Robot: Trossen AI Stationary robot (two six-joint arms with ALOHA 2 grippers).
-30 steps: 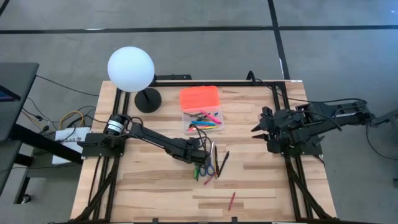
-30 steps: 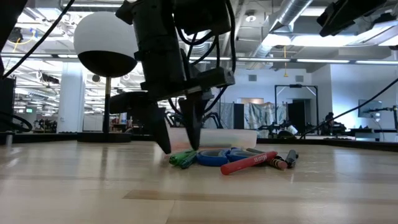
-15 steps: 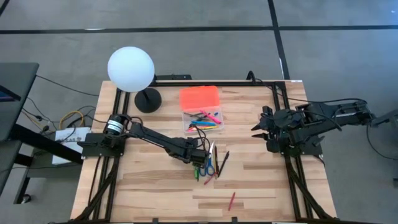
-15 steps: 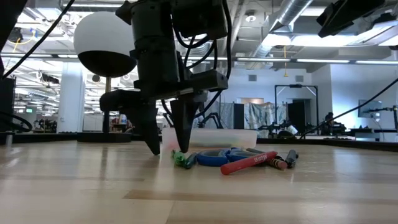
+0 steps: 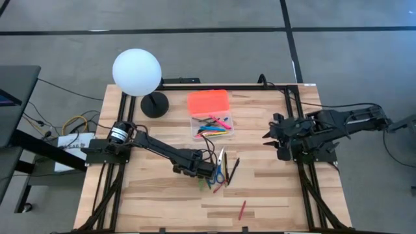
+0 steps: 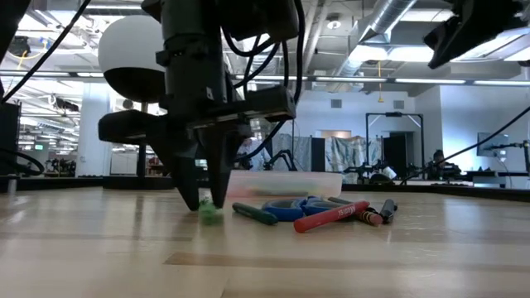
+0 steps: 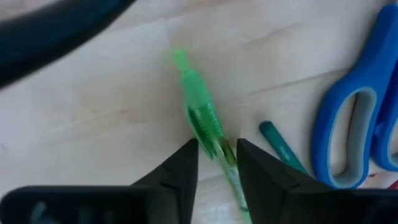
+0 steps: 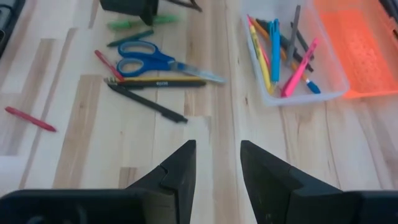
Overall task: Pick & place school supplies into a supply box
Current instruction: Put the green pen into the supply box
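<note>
Closing on a green pen (image 7: 202, 118), the left gripper (image 7: 216, 163) has its fingers on either side of it.
The left wrist view and the low view show this; the right gripper (image 8: 217, 163) waits at the table's right, fingers apart.

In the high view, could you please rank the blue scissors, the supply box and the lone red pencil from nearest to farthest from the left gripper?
From the left gripper:
1. Blue scissors, right beside it.
2. Lone red pencil, toward the table's near edge.
3. Supply box, toward the lamp side; only slightly farther than the pencil.
</note>
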